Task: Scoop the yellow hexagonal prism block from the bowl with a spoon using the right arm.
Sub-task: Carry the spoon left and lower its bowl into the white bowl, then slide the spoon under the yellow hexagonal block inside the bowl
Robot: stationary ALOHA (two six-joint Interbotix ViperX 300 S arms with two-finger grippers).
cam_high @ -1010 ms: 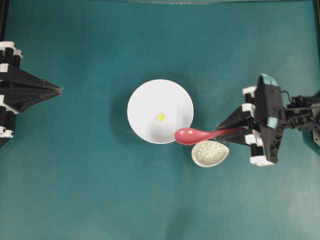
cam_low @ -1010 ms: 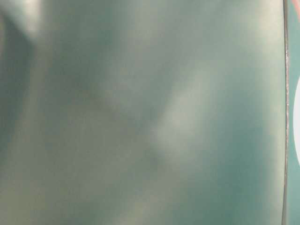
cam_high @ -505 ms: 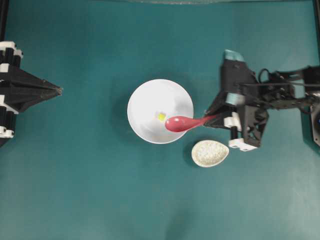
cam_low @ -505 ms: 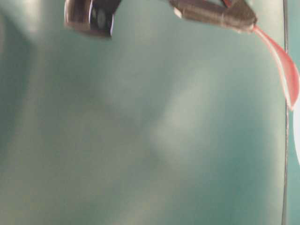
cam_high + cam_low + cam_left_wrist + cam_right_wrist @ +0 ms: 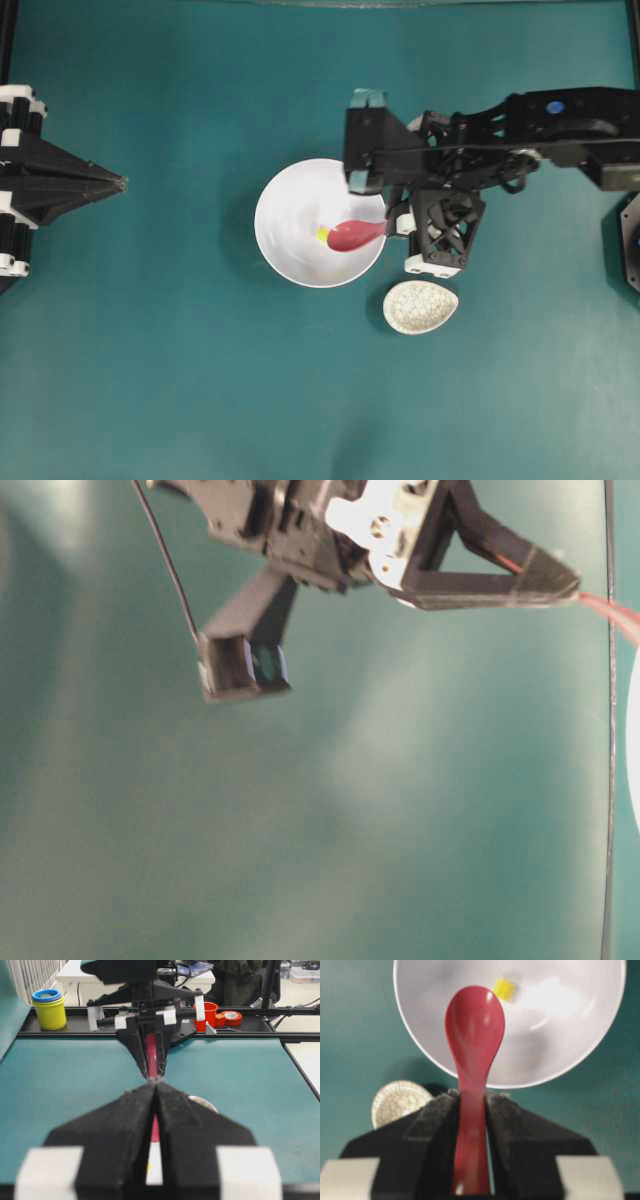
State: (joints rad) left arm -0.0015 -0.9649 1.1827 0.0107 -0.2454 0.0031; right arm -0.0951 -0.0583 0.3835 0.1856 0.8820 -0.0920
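The white bowl [image 5: 300, 200] sits mid-table, and the tiny yellow hexagonal prism block [image 5: 322, 235] lies inside it. My right gripper [image 5: 392, 222] is shut on the handle of the pink-red spoon [image 5: 352, 235]. The spoon's scoop hangs over the bowl's right half, its tip just beside the block. In the right wrist view the spoon [image 5: 474, 1025] points into the bowl [image 5: 570, 1045], with the block [image 5: 503, 989] just past the scoop's upper right. My left gripper [image 5: 118, 182] rests shut at the left edge, holding nothing.
A small speckled egg-shaped spoon rest [image 5: 420, 306] lies just right of and below the bowl, clear of the right arm. The right arm [image 5: 540, 125] stretches in from the right edge. Cups and tape rolls [image 5: 49, 1007] stand beyond the table's far side.
The right arm has swung left and up from beside the spoon rest, carrying the spoon from the bowl's lower right rim to over its inside, next to the block. The left arm has not moved.
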